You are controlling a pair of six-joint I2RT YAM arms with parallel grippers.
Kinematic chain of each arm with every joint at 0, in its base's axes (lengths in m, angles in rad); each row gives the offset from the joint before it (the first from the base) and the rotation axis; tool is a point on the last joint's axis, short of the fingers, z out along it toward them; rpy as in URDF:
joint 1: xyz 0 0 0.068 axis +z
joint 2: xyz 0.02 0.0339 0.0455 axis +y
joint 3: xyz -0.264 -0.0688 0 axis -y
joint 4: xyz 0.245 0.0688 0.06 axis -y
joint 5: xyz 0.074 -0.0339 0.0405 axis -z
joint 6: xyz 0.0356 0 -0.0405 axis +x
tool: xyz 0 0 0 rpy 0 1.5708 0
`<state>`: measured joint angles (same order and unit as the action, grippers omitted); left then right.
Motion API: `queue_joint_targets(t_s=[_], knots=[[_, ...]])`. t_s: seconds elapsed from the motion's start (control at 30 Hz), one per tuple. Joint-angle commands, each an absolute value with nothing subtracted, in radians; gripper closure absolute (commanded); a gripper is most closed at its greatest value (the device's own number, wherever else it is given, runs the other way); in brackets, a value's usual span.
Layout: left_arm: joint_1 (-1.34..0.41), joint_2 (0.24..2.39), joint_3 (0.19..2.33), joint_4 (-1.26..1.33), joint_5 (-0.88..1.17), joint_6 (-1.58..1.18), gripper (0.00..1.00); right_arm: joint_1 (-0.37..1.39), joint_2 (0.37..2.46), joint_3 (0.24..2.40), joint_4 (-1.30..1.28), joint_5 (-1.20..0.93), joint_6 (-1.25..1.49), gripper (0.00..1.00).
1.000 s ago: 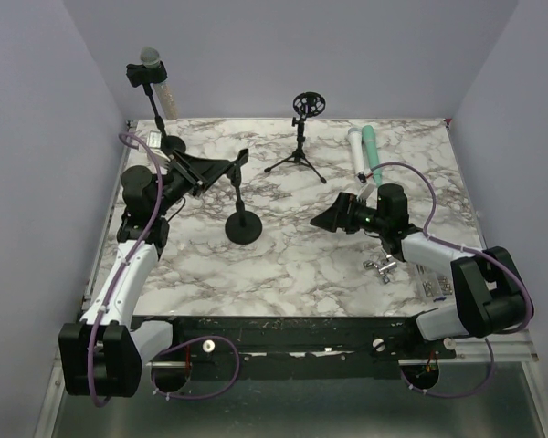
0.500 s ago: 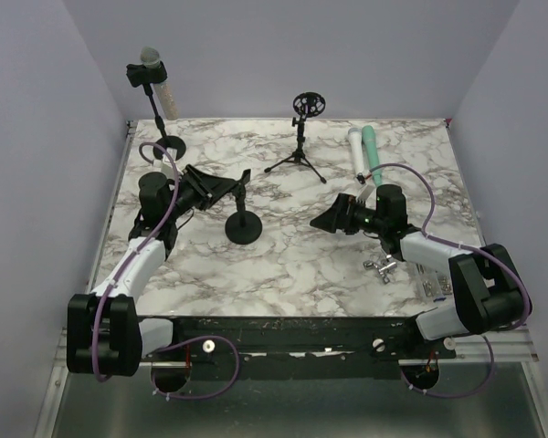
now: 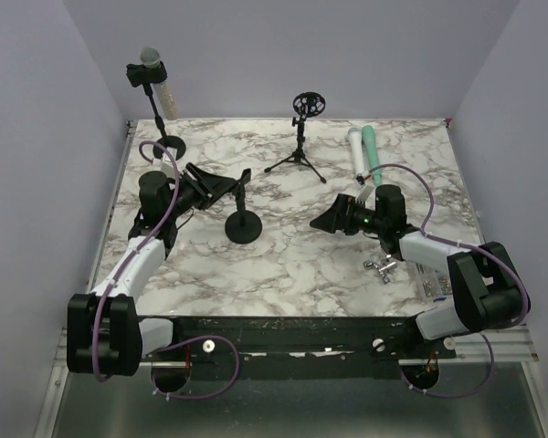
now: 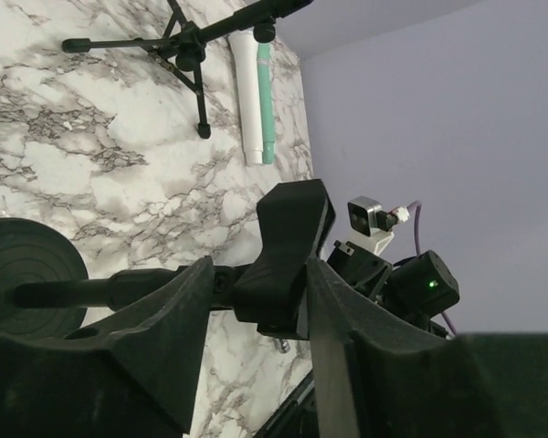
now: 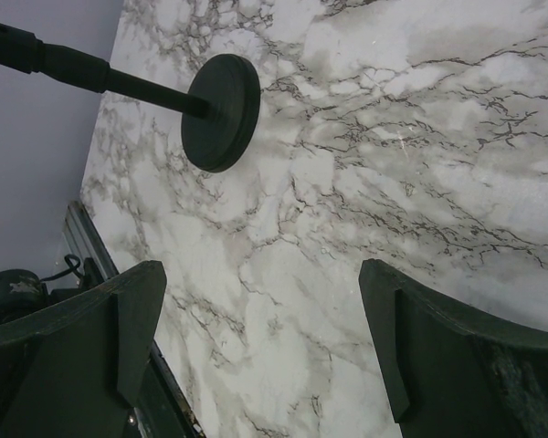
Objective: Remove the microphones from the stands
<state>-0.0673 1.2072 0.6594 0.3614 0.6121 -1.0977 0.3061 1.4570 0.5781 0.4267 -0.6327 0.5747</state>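
Observation:
The microphone (image 3: 166, 96), grey-headed with a pale body, sits in the clip of a tall black stand (image 3: 170, 146) at the back left corner. Neither gripper is near it. My left gripper (image 3: 224, 185) is opening round the empty black clip (image 4: 288, 237) of a second stand with a round base (image 3: 245, 228) at mid table. In the left wrist view the clip fills the gap between my fingers (image 4: 258, 265). My right gripper (image 3: 327, 219) is open and empty, low over the marble right of that base (image 5: 221, 111), jaws wide apart (image 5: 265, 338).
A small tripod stand (image 3: 301, 155) with an empty ring mount stands at the back centre. A white microphone (image 3: 356, 151) and a green one (image 3: 372, 151) lie side by side at the back right. Small metal parts (image 3: 382, 266) lie near the right arm.
A second ago my left gripper was less open and higher. It has since moved down and opened wider round the middle stand's clip. The right arm has barely moved.

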Motion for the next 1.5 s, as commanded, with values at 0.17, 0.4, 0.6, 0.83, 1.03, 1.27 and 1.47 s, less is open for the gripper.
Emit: queue_joint_targets(t_s=[0.17,0.4,0.6,0.83,1.03,1.27,1.47], knots=[[-0.072,1.166,0.643,0.131,0.596,-0.938,0.29,0.308,1.475,0.561,0.463,-0.609,0.557,0.04],[-0.062,1.029,0.708,0.006,0.552,-0.766,0.03,0.308,1.491,0.562,0.466,-0.611,0.555,0.04],[-0.059,0.888,0.76,-0.144,0.437,-0.594,0.02,0.308,1.5,0.565,0.468,-0.612,0.556,0.04],[-0.071,0.707,0.677,-0.225,0.336,-0.46,0.05,0.308,1.51,0.564,0.478,-0.622,0.564,0.04],[-0.26,0.551,0.524,-0.215,0.163,-0.449,0.06,0.308,1.514,0.56,0.489,-0.632,0.571,0.04],[-0.505,0.552,0.391,-0.116,-0.041,-0.524,0.08,0.308,1.512,0.558,0.491,-0.634,0.574,0.04],[-0.645,0.748,0.418,-0.011,-0.201,-0.499,0.08,0.308,1.498,0.553,0.485,-0.627,0.569,0.04]])
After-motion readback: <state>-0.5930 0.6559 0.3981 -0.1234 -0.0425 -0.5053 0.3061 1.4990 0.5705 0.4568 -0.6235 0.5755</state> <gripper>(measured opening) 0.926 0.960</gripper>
